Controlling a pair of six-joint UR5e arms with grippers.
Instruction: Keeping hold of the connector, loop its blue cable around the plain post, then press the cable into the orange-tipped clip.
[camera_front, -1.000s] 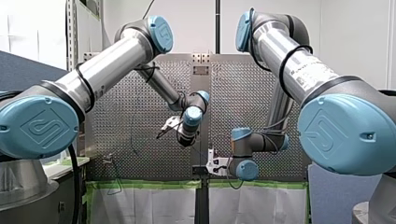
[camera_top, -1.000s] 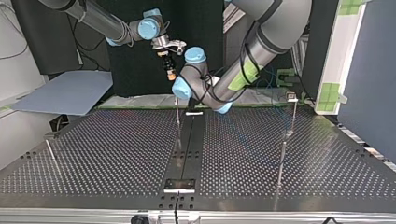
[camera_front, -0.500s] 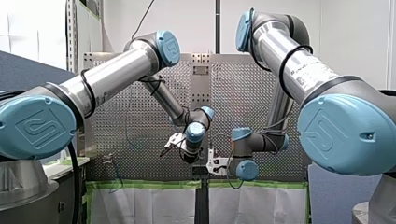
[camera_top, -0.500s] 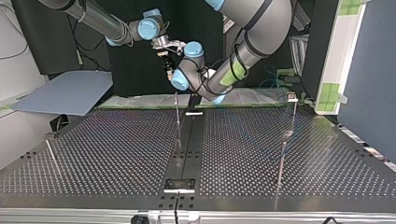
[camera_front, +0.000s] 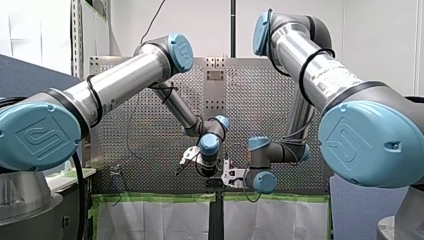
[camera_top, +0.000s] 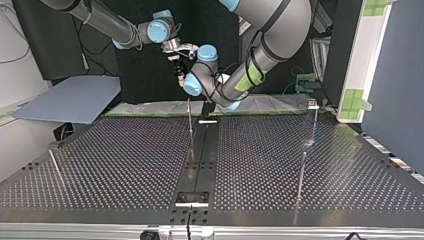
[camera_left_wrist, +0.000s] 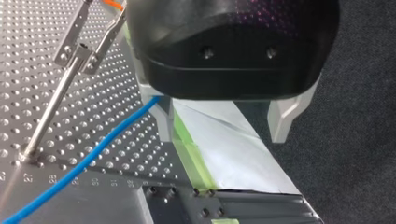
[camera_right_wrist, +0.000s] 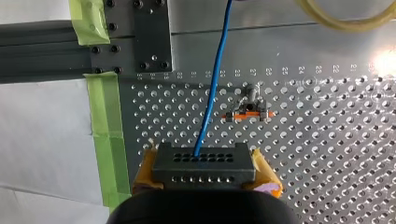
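In the right wrist view my right gripper (camera_right_wrist: 205, 175) is shut on the black connector (camera_right_wrist: 203, 163), with a yellow pad on each side. The blue cable (camera_right_wrist: 212, 84) runs straight ahead from the connector, passing beside the orange-tipped clip (camera_right_wrist: 247, 112) on the perforated plate. In the left wrist view my left gripper (camera_left_wrist: 224, 135) is open with nothing between its pale fingers (camera_left_wrist: 163, 123). There the blue cable (camera_left_wrist: 93, 158) ends behind the outer side of one finger, near the clip's thin post (camera_left_wrist: 51, 107). In the front view my left gripper (camera_front: 186, 161) hangs close to my right gripper (camera_front: 229, 175).
Thin upright posts stand on the plate in the top view, at the centre (camera_top: 190, 130), the right (camera_top: 302, 167) and the left (camera_top: 52, 165). Green tape (camera_right_wrist: 105, 135) and white sheet line the plate's edge by the grippers. A dark central rail (camera_top: 200, 155) crosses the plate.
My left arm has come down and across the plate, bringing its open gripper close beside my right gripper. The right arm and the connector have stayed put.
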